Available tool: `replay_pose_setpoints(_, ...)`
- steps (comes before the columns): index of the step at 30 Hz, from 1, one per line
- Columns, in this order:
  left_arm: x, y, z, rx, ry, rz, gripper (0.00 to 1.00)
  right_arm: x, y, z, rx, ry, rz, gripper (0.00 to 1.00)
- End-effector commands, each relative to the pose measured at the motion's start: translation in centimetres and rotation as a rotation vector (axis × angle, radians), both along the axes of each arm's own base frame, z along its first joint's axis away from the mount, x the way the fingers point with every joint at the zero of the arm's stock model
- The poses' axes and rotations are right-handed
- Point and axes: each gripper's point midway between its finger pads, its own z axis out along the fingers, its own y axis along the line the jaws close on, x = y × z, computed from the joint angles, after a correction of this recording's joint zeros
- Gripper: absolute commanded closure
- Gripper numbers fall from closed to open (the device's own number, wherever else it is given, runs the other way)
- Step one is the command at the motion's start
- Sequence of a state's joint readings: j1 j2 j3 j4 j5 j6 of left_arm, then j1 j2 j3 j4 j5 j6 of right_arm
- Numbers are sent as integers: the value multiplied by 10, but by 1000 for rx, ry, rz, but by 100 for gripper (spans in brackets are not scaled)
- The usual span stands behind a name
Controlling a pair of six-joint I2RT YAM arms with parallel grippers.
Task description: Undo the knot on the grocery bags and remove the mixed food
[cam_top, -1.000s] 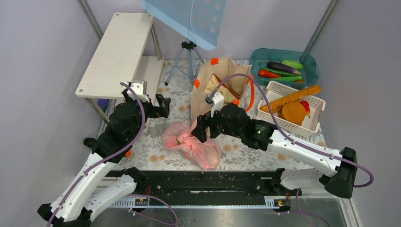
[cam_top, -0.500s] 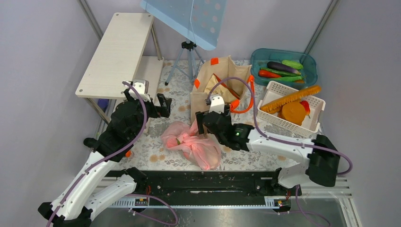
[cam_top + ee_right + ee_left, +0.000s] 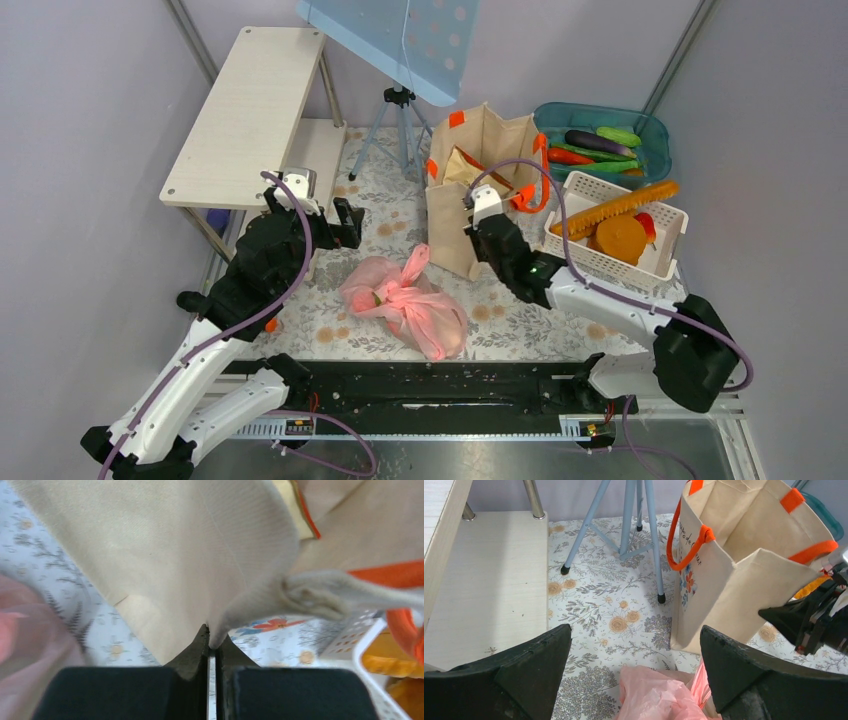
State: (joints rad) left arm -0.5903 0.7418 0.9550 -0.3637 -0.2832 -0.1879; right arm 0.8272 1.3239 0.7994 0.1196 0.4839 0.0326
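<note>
Here we see the crinkly translucent pink plastic grocery bag (image 3: 405, 303), knotted (something green showing through), lying on the floral tablecloth (image 3: 520, 320) between the arms. The right gripper (image 3: 211, 647) is pinched tight on the stiff beige tote's (image 3: 470, 190) fabric edge. The left gripper (image 3: 634, 670) hovers spread wide above the pink bag.

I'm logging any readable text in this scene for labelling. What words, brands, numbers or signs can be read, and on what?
"...ede..." : a fragment of dark cursive print on the beige tote, beside its orange handle in the left wrist view; the rest is hidden, too small to read.
Nothing else carries legible text.
</note>
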Motion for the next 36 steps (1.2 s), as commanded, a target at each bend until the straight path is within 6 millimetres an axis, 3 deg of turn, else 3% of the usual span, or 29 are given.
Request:
replay_pose_setpoints(1,1,-5,16,-35,-42,-25,1,21,-13,19,-40,-91,151,100)
replay_pose_setpoints(4,0,-6,15,-35,-41,-29,1,36,-28,11,-84,-98,165,100)
replay_pose_setpoints(11,1,-5,15,-33,-41,-26,1,84,-73,13,-124,-115,72,100)
replay_pose_setpoints(16,1,-7,13,-29,-36,-34,1,121,-78,29,-103,-141,106,100)
replay_pose_setpoints(24,4,-8,10,-20,-26,-33,1,179,-66,38,-114,-159,91,100)
replay_pose_setpoints(27,4,-10,8,-18,-21,-37,1,189,-64,42,-100,-171,81,100)
replay_pose_setpoints(29,4,-10,8,-18,-20,-38,1,185,-61,48,-70,-179,82,100)
replay_pose_setpoints(30,4,-10,8,-17,-20,-37,1,180,-60,51,-51,-181,87,96)
replay_pose_setpoints(31,4,-10,8,-18,-20,-39,1,174,-60,54,-32,-181,92,84)
replay_pose_setpoints(34,3,-12,9,-19,-17,-52,1,140,-54,67,60,-147,145,20)
replay_pose_setpoints(35,3,-14,8,-20,-14,-58,1,127,-50,72,98,-130,167,7)
replay_pose_setpoints(36,3,-15,7,-19,-8,-64,1,114,-49,76,138,-106,170,1)
